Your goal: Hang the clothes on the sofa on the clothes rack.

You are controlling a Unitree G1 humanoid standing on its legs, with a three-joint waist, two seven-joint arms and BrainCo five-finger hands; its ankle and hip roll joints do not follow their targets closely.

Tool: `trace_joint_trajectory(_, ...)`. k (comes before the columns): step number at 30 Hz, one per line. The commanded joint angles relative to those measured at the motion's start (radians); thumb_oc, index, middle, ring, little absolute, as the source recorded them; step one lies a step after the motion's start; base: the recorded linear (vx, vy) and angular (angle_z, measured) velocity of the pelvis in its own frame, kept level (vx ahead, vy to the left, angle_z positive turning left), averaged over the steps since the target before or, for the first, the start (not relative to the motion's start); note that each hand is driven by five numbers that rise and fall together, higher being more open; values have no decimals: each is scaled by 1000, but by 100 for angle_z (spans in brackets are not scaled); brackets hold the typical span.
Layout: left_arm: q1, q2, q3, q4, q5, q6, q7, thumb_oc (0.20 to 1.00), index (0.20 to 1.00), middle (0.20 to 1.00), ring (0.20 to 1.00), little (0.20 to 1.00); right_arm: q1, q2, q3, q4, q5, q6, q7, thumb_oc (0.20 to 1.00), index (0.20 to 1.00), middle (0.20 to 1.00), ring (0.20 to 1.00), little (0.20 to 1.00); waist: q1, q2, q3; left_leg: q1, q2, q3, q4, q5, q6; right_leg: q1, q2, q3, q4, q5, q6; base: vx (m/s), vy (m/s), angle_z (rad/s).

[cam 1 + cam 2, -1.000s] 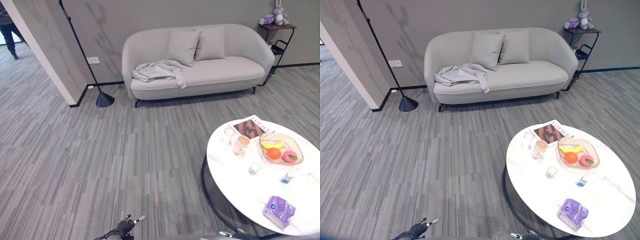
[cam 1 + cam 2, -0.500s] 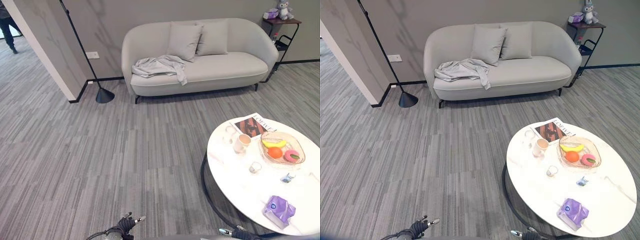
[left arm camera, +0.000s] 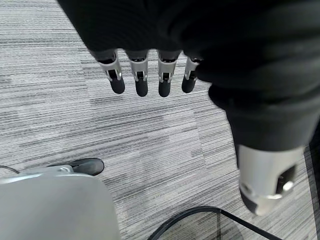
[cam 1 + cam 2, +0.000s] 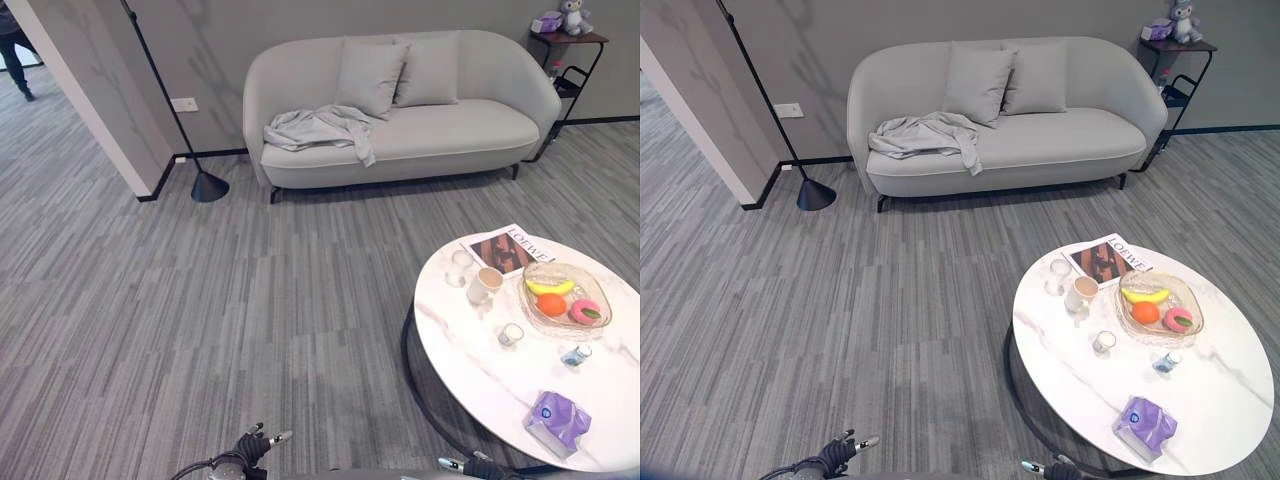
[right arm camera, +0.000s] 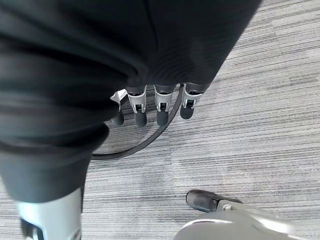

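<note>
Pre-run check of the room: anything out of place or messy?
Only the grey garment, crumpled on the sofa's left seat with a sleeve hanging over the front edge. The round table looks tidy, nothing spilled.

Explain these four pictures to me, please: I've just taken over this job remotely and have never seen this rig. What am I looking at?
Two pictures come from the head of a two-legged robot, looking down a room. The grey garment lies crumpled on the sofa, far across the floor. A round white table beside the robot carries a fruit bowl, cups and a magazine. The other two pictures come from wrist cameras: the left hand and the right hand hang over the floor, fingers relaxed, holding nothing.
</note>
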Motion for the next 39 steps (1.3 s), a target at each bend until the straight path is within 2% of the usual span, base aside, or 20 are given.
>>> trace_joint_trajectory(1,-87,-7,-17,30,-5,-20,1,1000,1000,1000,1000,1000,-39,-18,39,8,4,-18,8,1000,1000,1000,1000,1000,5,-42,19,-15,108,-82,62,-27,-102,-19,-74,52,1,21,85,23,-138,3)
trace_joint_trajectory(3,-91,-5,-19,25,-9,-19,2,1000,1000,1000,1000,1000,-43,-21,39,5,8,-19,8,1000,1000,1000,1000,1000,9,-48,32,-50,105,-78,128,-26,-109,-18,-73,49,1,20,79,-16,-143,6)
trace_joint_trajectory(5,-105,-5,-19,14,-28,-20,4,1000,1000,1000,1000,1000,-51,-36,42,-12,10,-23,5,1000,1000,1000,1000,1000,26,-61,77,-200,94,-95,362,55,-115,-11,-73,38,10,18,62,-16,-158,3)
trace_joint_trajectory(8,-108,-5,-19,11,-35,-20,9,1000,1000,1000,1000,1000,-60,-41,46,-15,11,-20,-4,1000,1000,1000,1000,1000,35,-65,95,-297,93,-91,450,89,-101,-2,-69,28,11,2,52,63,-84,-1)
trace_joint_trajectory(11,-95,-5,5,10,-54,-21,7,1000,1000,1000,1000,1000,-60,-51,44,-27,14,-19,-2,1000,1000,1000,1000,1000,66,-60,91,-363,72,-38,292,72,-91,29,-59,29,1,-30,68,300,-16,14)
trace_joint_trajectory(12,-78,-2,14,-2,-51,-23,7,1000,1000,1000,1000,1000,-68,-57,49,-32,13,-23,-1,1000,1000,1000,1000,1000,87,-41,81,-388,71,14,104,144,-99,52,-40,37,1,-59,76,465,72,7)
trace_joint_trajectory(14,-62,0,23,-7,-43,-24,6,1000,1000,1000,1000,1000,-87,-50,56,-37,13,-21,-2,1000,1000,1000,1000,1000,112,-32,68,-453,65,91,-25,173,-114,99,-28,77,1,-97,79,551,129,4)
trace_joint_trajectory(18,-29,8,55,25,-40,-24,0,1000,1000,1000,1000,1000,-81,-24,68,-37,-22,-16,17,1000,1000,1000,1000,1000,133,-51,5,-387,33,46,-25,214,-84,154,-57,124,1,-108,99,517,167,-87)
trace_joint_trajectory(20,-24,20,64,34,-32,-23,-1,1000,1000,1000,1000,1000,-77,-10,73,-30,-37,-13,25,1000,1000,1000,1000,1000,145,-81,-19,-346,6,18,-25,196,-66,156,-97,136,46,-71,126,493,134,-42)
trace_joint_trajectory(22,-26,29,67,34,-28,-20,-3,1000,1000,1000,1000,1000,-75,0,78,-23,-42,-13,32,1000,1000,1000,1000,1000,158,-104,-36,-300,-21,9,-25,169,-41,130,-137,135,171,24,172,512,159,-35)
trace_joint_trajectory(23,-30,37,61,20,-33,-17,-7,1000,1000,1000,1000,1000,-80,-6,72,-18,-36,-12,35,1000,1000,1000,1000,1000,157,-98,-30,-246,-41,-12,-25,137,-10,57,-155,144,396,193,215,394,160,-59)
trace_joint_trajectory(24,-30,37,61,20,-33,-17,-7,1000,1000,1000,1000,1000,-80,-7,72,-18,-36,-12,35,1000,1000,1000,1000,1000,158,-96,-32,-248,-39,-11,-25,138,-11,55,-152,146,395,196,215,364,184,-38)
trace_joint_trajectory(26,-37,44,53,-2,-46,-15,-8,1000,1000,1000,1000,1000,-82,-13,63,-23,-28,-8,33,1000,1000,1000,1000,1000,131,-62,-11,-172,-29,-60,-25,99,19,-65,-138,142,660,307,211,278,185,21)
trace_joint_trajectory(28,-46,45,43,-20,-54,-12,-5,1000,1000,1000,1000,1000,-79,-19,50,-29,-31,-5,31,1000,1000,1000,1000,1000,94,-10,14,-115,-3,-94,-25,70,37,-206,-160,83,810,263,189,366,207,14)
trace_joint_trajectory(31,-66,47,33,-43,-69,-16,-5,1000,1000,1000,1000,1000,-62,-29,43,-25,-35,-2,28,1000,1000,1000,1000,1000,61,13,40,-41,17,-117,-25,15,27,-287,-243,-52,607,156,161,475,-17,63)
trace_joint_trajectory(32,-68,48,29,-52,-79,-25,-2,1000,1000,1000,1000,1000,-61,-41,43,-11,-43,3,30,1000,1000,1000,1000,1000,47,-3,51,5,20,-130,-25,-29,3,-300,-255,-101,320,152,175,473,-159,55)
trace_joint_trajectory(33,-69,49,30,-52,-79,-25,-2,1000,1000,1000,1000,1000,-62,-41,43,-11,-43,3,30,1000,1000,1000,1000,1000,45,-1,51,5,21,-132,-25,-28,2,-295,-253,-104,312,157,175,533,-224,47)
trace_joint_trajectory(35,-69,50,31,-55,-69,-29,4,1000,1000,1000,1000,1000,-64,-48,35,13,-42,6,26,1000,1000,1000,1000,1000,27,-13,58,59,29,-172,-25,-84,-19,-319,-226,-81,46,204,201,487,-163,50)
trace_joint_trajectory(37,-70,40,43,-25,-63,-37,1,1000,1000,1000,1000,1000,-67,-48,19,37,-45,9,24,1000,1000,1000,1000,1000,12,-18,60,104,61,-196,-25,-123,-45,-436,-199,-13,1,224,240,547,-176,42)
trace_joint_trajectory(39,-65,35,49,-3,-55,-36,6,1000,1000,1000,1000,1000,-49,-49,20,45,-46,9,24,1000,1000,1000,1000,1000,7,-36,46,130,80,-209,-25,-148,-52,-400,-190,-14,1,249,220,488,-253,68)
